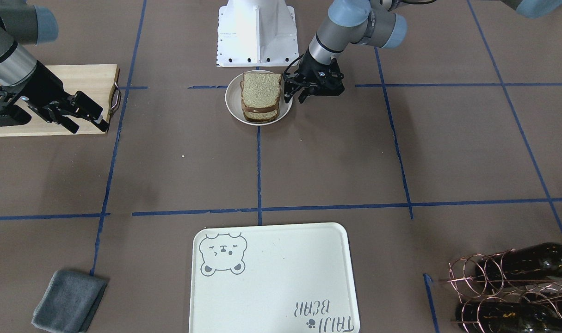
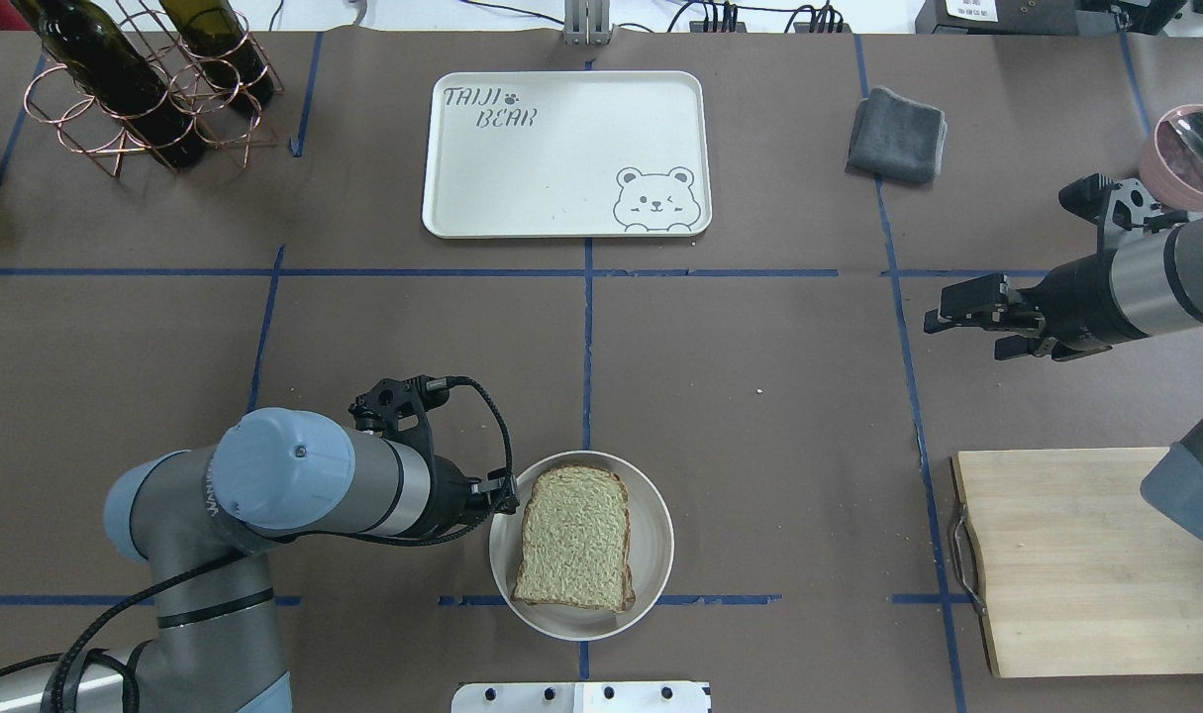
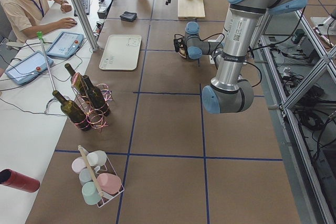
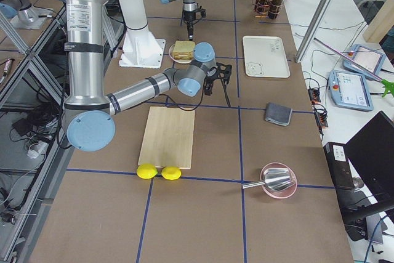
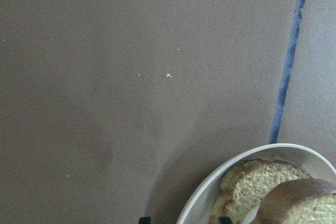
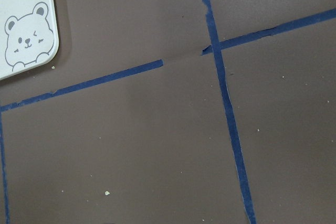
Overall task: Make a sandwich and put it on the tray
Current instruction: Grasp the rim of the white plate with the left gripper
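Observation:
The sandwich (image 1: 261,95), two speckled tan slices with dark crust, lies stacked on a small round pale plate (image 1: 231,99) near the robot base. It also shows in the overhead view (image 2: 573,540) and the left wrist view (image 5: 262,182). The egg is hidden between the slices. My left gripper (image 1: 295,95) is partly open, low at the plate's rim (image 5: 210,192), beside the sandwich. My right gripper (image 2: 957,319) is open and empty, hovering past the cutting board's far end. The cream tray (image 1: 281,268) with the bear drawing lies bare at the table's far side (image 2: 561,168).
A wooden cutting board (image 2: 1056,555) lies on the right near side. A grey cloth (image 2: 896,134) lies right of the tray. A copper rack with wine bottles (image 2: 136,89) stands far left. A pink bowl with a spoon (image 2: 1190,153) sits far right.

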You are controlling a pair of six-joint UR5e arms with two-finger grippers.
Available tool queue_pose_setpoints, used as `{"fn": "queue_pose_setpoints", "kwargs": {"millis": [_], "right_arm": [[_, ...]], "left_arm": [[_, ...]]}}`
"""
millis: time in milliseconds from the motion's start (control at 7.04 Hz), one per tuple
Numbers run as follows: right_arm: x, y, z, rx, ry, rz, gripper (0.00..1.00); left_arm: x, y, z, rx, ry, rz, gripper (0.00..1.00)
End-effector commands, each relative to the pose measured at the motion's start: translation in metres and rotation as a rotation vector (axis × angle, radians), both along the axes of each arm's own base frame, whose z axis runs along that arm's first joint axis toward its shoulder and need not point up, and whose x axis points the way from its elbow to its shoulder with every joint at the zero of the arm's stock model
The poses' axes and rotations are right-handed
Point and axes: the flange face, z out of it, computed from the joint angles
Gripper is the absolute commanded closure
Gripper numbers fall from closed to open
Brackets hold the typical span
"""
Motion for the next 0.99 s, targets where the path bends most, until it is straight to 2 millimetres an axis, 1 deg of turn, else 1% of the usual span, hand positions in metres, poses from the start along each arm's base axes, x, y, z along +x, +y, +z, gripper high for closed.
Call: {"fn": "queue_pose_setpoints", "kwargs": {"millis": [0,142,426,852], "right_arm": [[-0.001,0.0,-0.001,0.001,-0.001,-0.001,0.0],[-0.001,0.0,-0.002,0.002,-0.002,-0.001,0.0],[-0.001,-0.001,-0.005,0.007,-0.006,-0.001,0.0],[-0.001,-0.001,-0.005,0.007,-0.006,-0.001,0.0]], "left_arm": [[0.003,0.002,0.001,0.011,-0.007,-0.016,0.53],[0.003,0.002,0.003,0.009,-0.011,-0.016,0.53],[0.007,0.01,0.003,0.009,-0.011,-0.002,0.53],[0.017,0.029,0.004,0.009,-0.012,0.033,0.58]]}}
